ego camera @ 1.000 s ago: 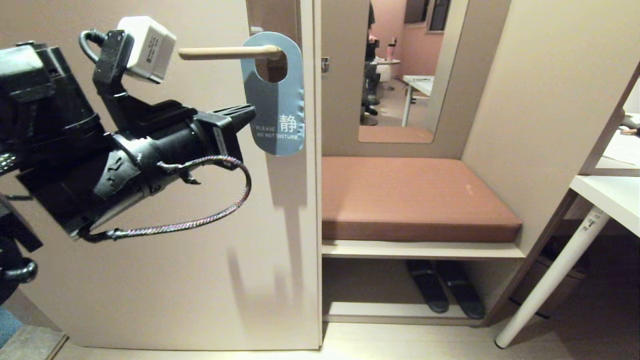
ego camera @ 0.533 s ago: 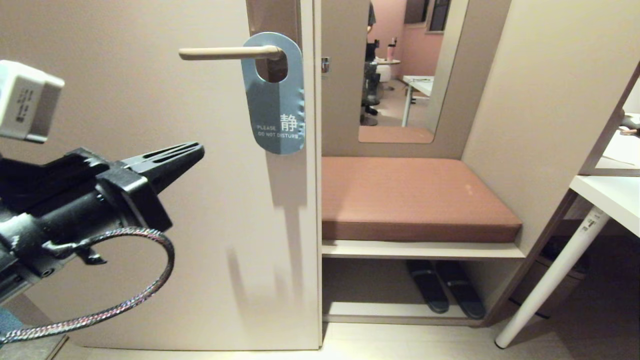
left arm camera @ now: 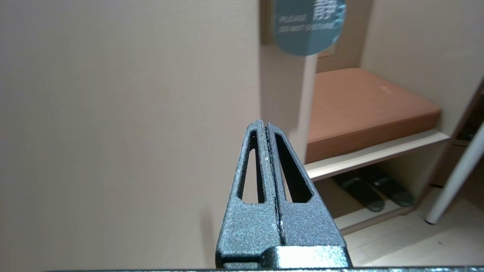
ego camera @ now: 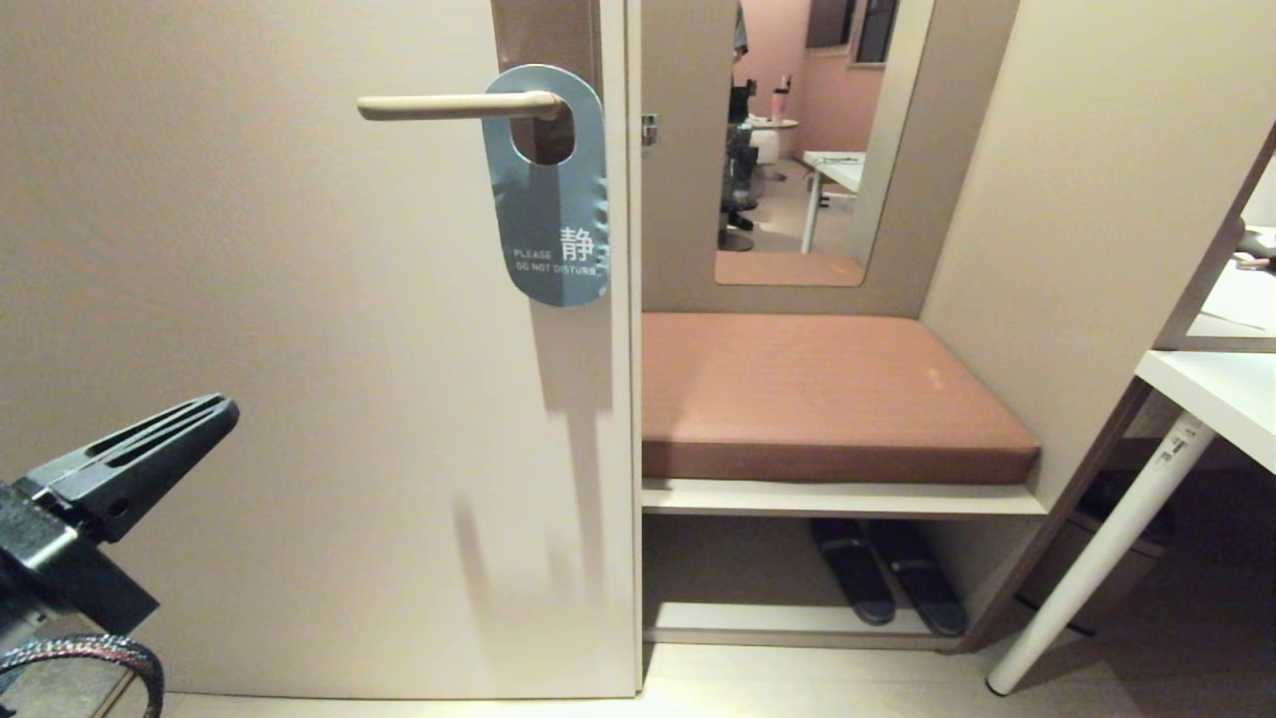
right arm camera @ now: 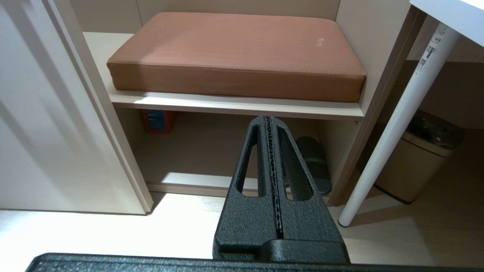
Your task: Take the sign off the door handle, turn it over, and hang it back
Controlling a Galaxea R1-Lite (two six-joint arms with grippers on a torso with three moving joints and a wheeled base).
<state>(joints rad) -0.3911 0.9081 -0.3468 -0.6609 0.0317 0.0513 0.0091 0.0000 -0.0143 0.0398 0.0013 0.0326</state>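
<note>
Sign hangs on the handle, left hand low and away.
Blue-grey sign [ego camera: 546, 189] hangs upright from door handle [ego camera: 454, 105], lettering outward; left hand [ego camera: 224, 411], pinched closed and empty, sits well below-left.

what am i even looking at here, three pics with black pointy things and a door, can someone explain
It is a two-armed robot on wheels, seen through its own cameras. The wide picture comes from its head, facing a door. A blue-grey sign reading "please do not disturb" hangs on the door handle. Right of the door is a bench with a brown cushion, slippers underneath, and a white table at the edge.

The other two pictures come from cameras on each wrist, looking along the fingers. The black wedge low on the left is the left gripper; its own camera shows it closed, below the sign. The right gripper is also closed, parked low facing the bench. Neither holds anything.
</note>
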